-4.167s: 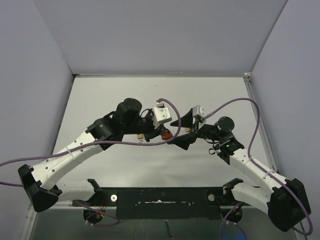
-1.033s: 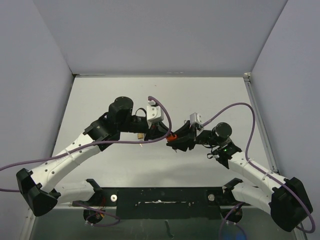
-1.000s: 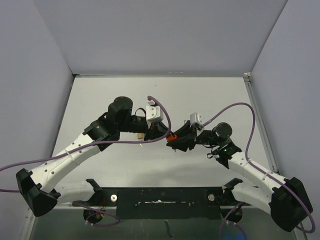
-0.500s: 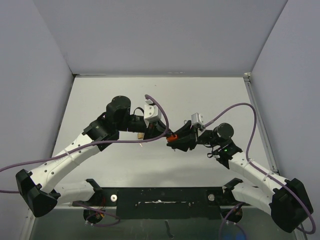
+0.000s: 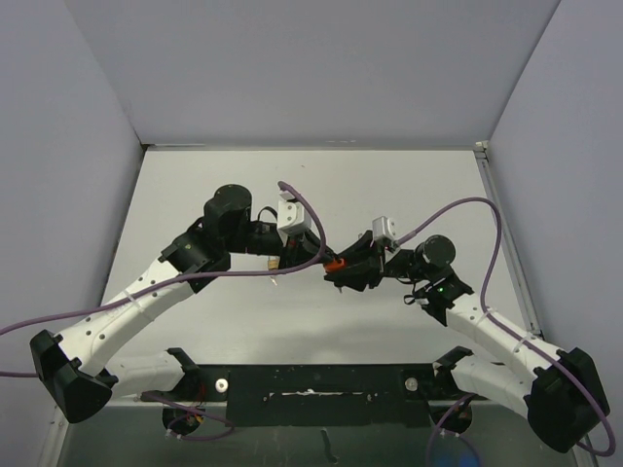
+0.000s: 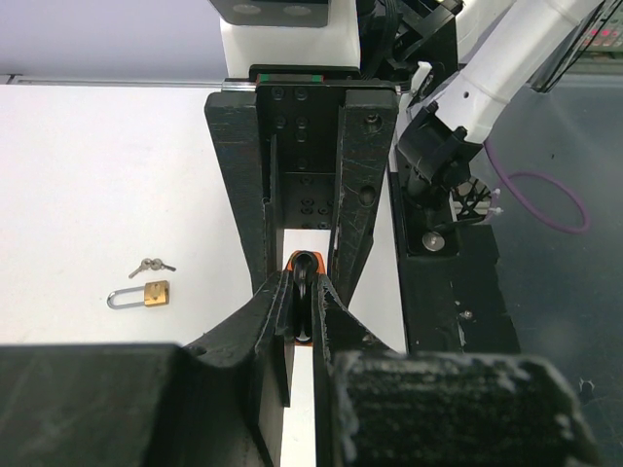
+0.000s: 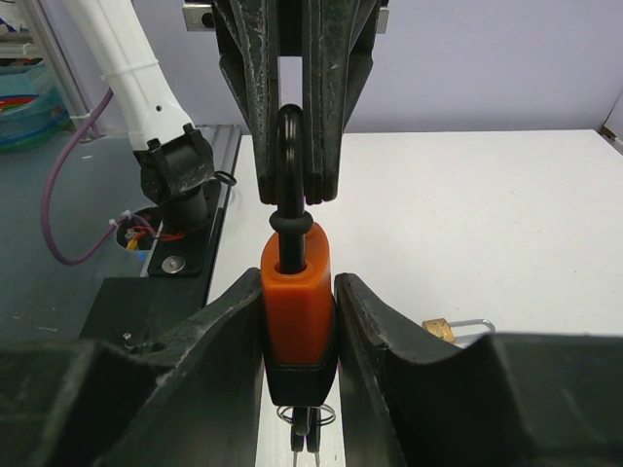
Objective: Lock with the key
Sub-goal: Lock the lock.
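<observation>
Orange padlock (image 7: 295, 326), right gripper (image 7: 298, 292) clamping (keys (image 7: 305, 429) below)

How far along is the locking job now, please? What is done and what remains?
Done: the orange padlock is off the table, clamped in the right gripper. In hand: the left gripper pinches its black shackle. Left: turning the keys hanging under the body; I cannot tell whether it is locked.

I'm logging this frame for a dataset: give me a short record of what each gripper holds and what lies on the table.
left gripper: shut on black shackle of orange plastic padlock
right gripper: shut on that padlock's body
under padlock: metal key ring hanging
white table: small brass padlock, loose keys beside it
</observation>
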